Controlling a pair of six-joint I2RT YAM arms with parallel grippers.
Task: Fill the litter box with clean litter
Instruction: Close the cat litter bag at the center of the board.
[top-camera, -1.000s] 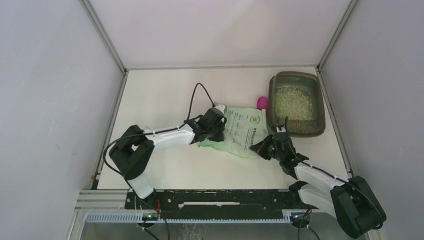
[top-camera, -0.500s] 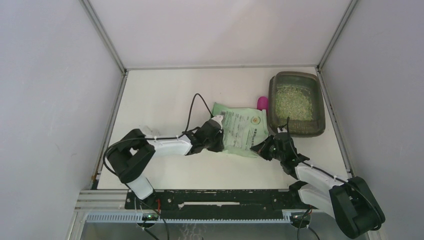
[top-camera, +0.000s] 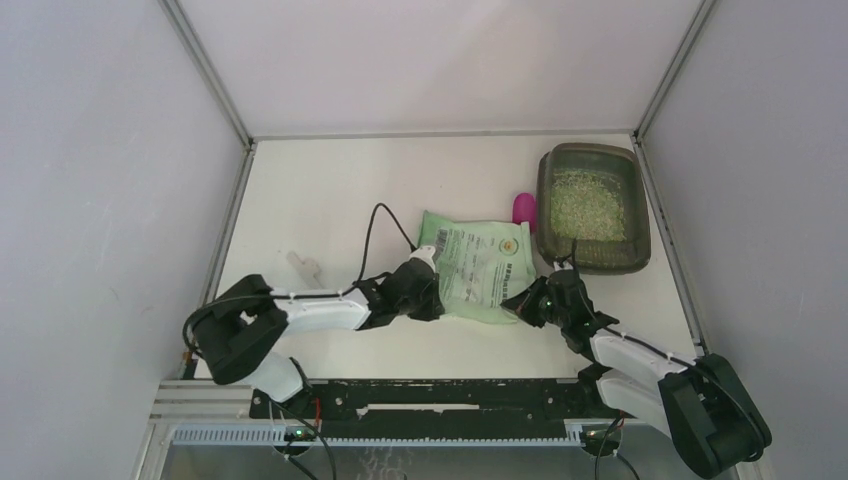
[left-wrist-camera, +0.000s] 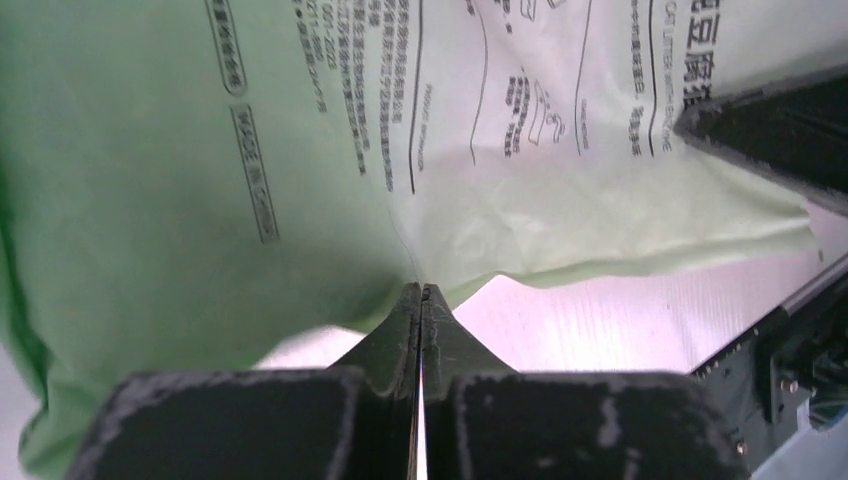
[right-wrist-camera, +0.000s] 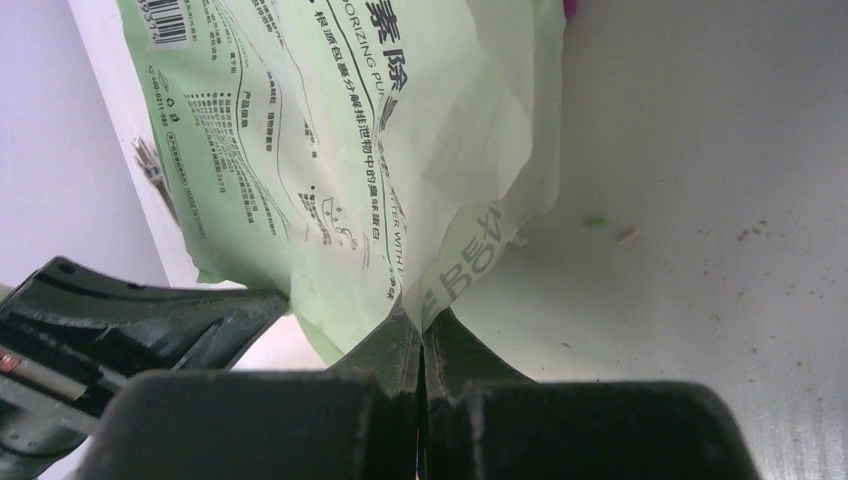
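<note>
Over the last second I am drawing my left arm back toward me, and the green bag (top-camera: 480, 265) is lying flatter and nearer. My left claw (left-wrist-camera: 421, 292) is clenching its near-left edge, my right claw (right-wrist-camera: 422, 322) its near-right corner. Its print is reading "CAT LITTER", with a barcode (right-wrist-camera: 165, 20). The litter box (top-camera: 641, 215), holding the clean litter (top-camera: 585, 205), is sitting far right on the white table (top-camera: 330, 190), with grey walls around.
</note>
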